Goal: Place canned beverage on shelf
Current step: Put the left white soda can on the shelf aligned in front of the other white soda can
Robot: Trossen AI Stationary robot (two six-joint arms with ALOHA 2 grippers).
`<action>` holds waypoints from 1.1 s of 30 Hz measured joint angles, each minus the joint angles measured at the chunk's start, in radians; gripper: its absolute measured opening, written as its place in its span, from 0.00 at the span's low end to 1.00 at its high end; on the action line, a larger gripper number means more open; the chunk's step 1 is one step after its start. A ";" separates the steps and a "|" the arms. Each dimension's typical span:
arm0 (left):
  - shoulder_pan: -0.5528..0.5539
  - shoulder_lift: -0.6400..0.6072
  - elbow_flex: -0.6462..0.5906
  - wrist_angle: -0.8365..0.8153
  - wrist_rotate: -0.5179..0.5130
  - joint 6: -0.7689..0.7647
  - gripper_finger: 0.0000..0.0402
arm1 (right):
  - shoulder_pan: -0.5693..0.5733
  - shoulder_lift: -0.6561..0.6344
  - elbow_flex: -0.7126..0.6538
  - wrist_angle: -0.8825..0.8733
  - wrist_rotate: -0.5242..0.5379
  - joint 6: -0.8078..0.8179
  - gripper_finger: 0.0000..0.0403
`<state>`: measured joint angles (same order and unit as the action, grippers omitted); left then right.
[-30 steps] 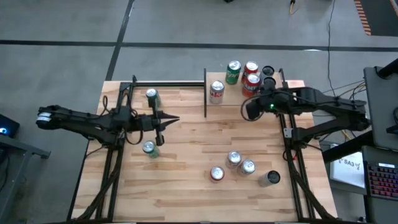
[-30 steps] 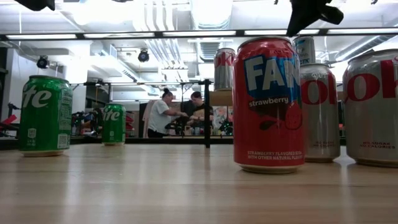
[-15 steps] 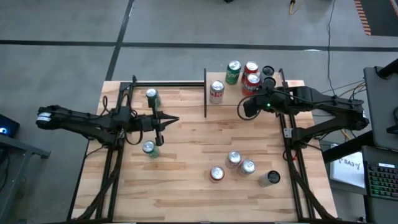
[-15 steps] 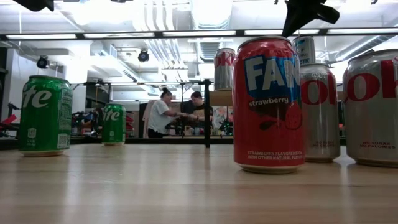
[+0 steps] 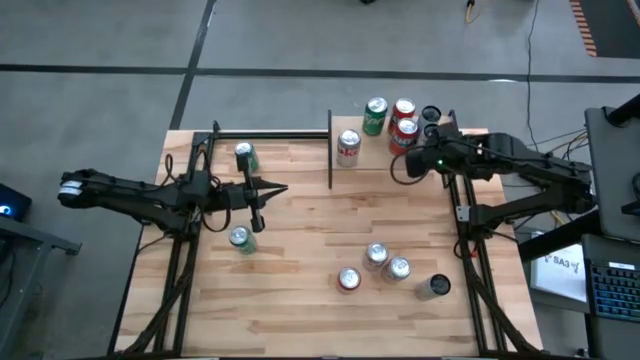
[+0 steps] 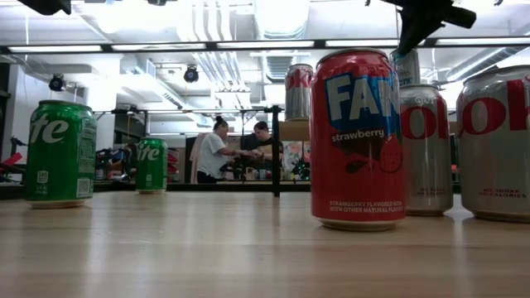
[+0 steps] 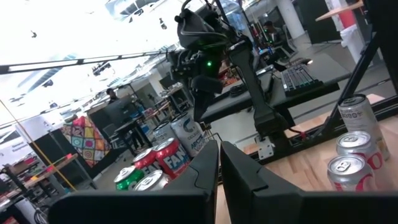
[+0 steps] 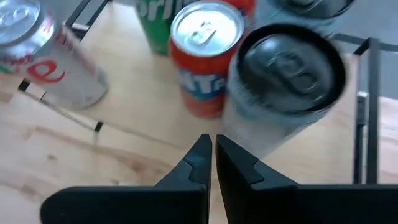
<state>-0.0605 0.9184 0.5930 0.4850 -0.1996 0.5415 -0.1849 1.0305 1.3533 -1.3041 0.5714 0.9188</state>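
Observation:
The shelf (image 5: pixel 470 134) is a small light board with black posts at the table's far right. Several cans stand on it: a silver one (image 8: pixel 46 62), a green one (image 8: pixel 152 18), a red Fanta (image 8: pixel 205 59) and a dark-topped one (image 8: pixel 286 81). My right gripper (image 5: pixel 398 168) is shut and holds nothing; it hangs above the shelf's near edge, pointing down at a slant (image 8: pixel 212 142). My left gripper (image 5: pixel 278 188) is shut, level and holds nothing, above the table's left half, between two green cans (image 5: pixel 244 155) (image 5: pixel 240 238).
Several more cans stand on the tabletop toward the near right (image 5: pixel 375 255) (image 5: pixel 397 267) (image 5: pixel 349 279) (image 5: pixel 433 287). A black post (image 5: pixel 330 150) marks the shelf's left end. In the low view, people stand in the room behind the table (image 6: pixel 217 153).
My right gripper has shifted slightly toward the table's right and far edge, over the shelf's cans, and tipped further down. It stays shut. No can has moved.

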 joint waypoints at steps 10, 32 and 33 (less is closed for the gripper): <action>0.000 0.000 0.000 -0.001 0.000 0.000 0.00 | -0.042 -0.015 0.000 -0.050 0.024 0.003 0.03; 0.000 0.000 0.000 -0.001 0.000 -0.001 0.00 | -0.071 -0.027 0.000 0.094 -0.042 -0.032 0.03; 0.000 0.000 0.000 -0.001 0.000 -0.001 0.00 | -0.071 -0.027 0.000 0.093 -0.036 -0.035 0.03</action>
<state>-0.0605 0.9184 0.5926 0.4839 -0.2001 0.5407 -0.2562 1.0039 1.3533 -1.2114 0.5358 0.8834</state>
